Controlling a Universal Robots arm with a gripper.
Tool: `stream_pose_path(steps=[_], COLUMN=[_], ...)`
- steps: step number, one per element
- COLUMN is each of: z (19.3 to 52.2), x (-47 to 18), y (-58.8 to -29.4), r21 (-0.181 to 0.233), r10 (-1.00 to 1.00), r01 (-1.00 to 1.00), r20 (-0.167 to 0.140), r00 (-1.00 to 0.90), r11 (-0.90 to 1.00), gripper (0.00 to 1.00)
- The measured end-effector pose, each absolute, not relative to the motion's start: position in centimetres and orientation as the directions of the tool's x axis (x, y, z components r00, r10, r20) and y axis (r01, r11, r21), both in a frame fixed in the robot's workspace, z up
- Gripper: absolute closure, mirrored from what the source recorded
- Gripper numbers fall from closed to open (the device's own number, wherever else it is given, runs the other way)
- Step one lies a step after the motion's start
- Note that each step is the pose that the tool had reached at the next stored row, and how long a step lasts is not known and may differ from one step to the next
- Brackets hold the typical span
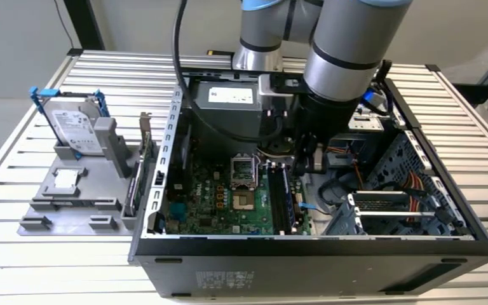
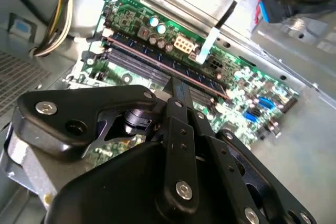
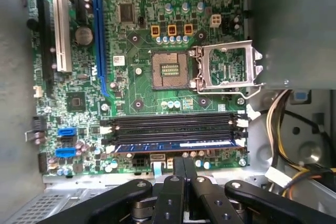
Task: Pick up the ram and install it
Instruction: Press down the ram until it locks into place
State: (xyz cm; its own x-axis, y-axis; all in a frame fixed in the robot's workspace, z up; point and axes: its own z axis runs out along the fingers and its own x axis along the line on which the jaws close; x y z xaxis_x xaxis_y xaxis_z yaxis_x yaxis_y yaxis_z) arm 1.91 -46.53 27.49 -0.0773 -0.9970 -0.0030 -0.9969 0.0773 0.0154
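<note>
The ram (image 3: 173, 144) is a long blue stick lying in the outermost of the black memory slots (image 3: 173, 125) on the green motherboard (image 3: 142, 90). In the second wrist view its thin edge (image 2: 157, 59) runs along the same slots. My gripper (image 3: 184, 162) hangs just over the ram's middle, its two black fingers pressed together with no gap. The second wrist view shows the fingertips (image 2: 178, 88) right above the slots. In the exterior view the arm (image 1: 345, 57) reaches down into the open computer case (image 1: 312, 244).
The empty processor socket (image 3: 170, 70) and its open metal frame (image 3: 228, 66) lie beside the slots. Cable bundles (image 3: 283, 129) and the power supply (image 1: 227, 95) crowd the case. On the exterior view's left, a grey holder (image 1: 66, 203) carries a hard drive (image 1: 74, 127) and a bracketed card (image 1: 142, 168).
</note>
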Motion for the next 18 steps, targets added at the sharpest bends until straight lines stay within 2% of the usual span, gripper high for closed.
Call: stream_pose_path(steps=[18], z=[30.8], x=[1.9], y=[-46.5], r21=[0.015], r10=[-0.997], r01=[-0.997], r20=[-0.001], r00=[-0.077], r11=[0.077], gripper=[1.0])
